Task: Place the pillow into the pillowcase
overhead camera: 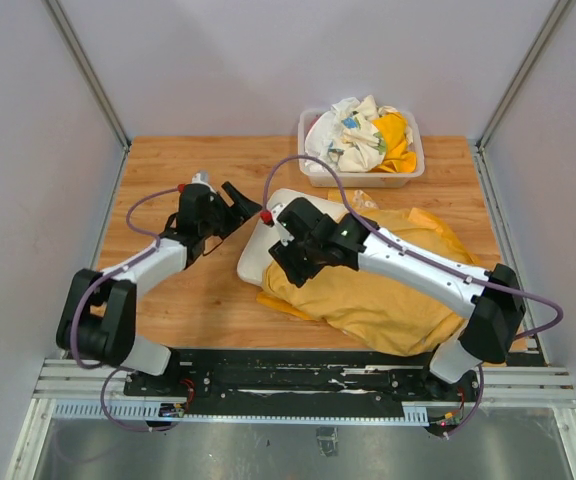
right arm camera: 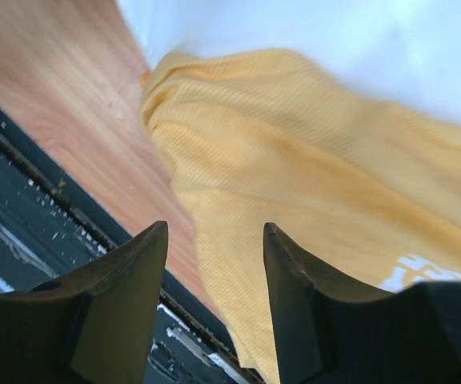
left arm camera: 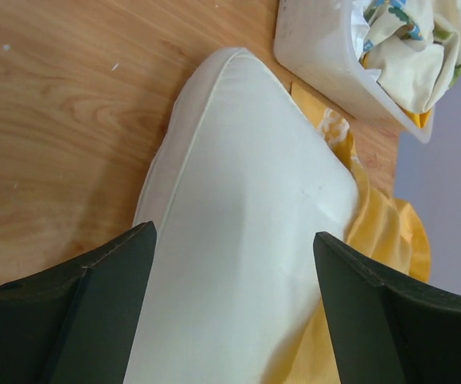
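The cream-white pillow (overhead camera: 264,238) lies mid-table, its right part inside the orange-yellow pillowcase (overhead camera: 388,295); its left end sticks out. My left gripper (overhead camera: 246,205) hovers just left of that bare end, open and empty. In the left wrist view the pillow (left arm camera: 246,200) fills the space under the left gripper (left arm camera: 234,240), with the pillowcase (left arm camera: 386,232) at its right side. My right gripper (overhead camera: 286,258) hangs over the case's open edge, jaws apart. In the right wrist view the right gripper (right arm camera: 214,228) is open above the pillowcase (right arm camera: 310,160), and the pillow (right arm camera: 310,32) shows beyond it.
A clear plastic bin (overhead camera: 314,170) of patterned white and yellow cloths stands at the back, just behind the pillow; the left wrist view shows the bin (left arm camera: 326,64) close to the pillow's corner. The black base rail (right arm camera: 46,200) runs along the table's near edge.
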Robot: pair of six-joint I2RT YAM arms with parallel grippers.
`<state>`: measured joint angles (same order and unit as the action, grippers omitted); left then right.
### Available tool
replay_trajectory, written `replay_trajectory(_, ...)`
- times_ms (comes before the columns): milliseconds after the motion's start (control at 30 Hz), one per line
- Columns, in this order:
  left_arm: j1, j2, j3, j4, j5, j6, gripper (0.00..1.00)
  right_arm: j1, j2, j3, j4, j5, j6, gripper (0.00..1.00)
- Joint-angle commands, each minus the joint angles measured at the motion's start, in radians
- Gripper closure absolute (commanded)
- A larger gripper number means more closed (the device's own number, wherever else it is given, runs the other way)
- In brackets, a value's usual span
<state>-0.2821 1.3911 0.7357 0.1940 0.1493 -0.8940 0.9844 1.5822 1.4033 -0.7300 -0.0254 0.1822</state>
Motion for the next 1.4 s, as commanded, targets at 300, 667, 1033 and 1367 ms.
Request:
replay_trajectory(300,0.035,0.505,0.345,0.181,0.316,0.105,0.12,-0.285,0.092,0.215,-0.09,0.24,0.141,0.48)
replay_trajectory(667,0.023,0.675,0.484,0.23,0.447,0.11,0.2,-0.459,0.311,0.337,-0.159,0.231,0.184,0.5)
replay_trajectory(1033,0.001,0.707,0.455,0.262,0.462,0.098,0.6,-0.533,0.449,0.43,-0.18,0.274,0.201,0.47)
replay_trajectory(1367,0.002,0.7,0.432,0.28,0.468,0.083,0.77,-0.565,0.543,0.489,-0.211,0.221,0.202,0.51)
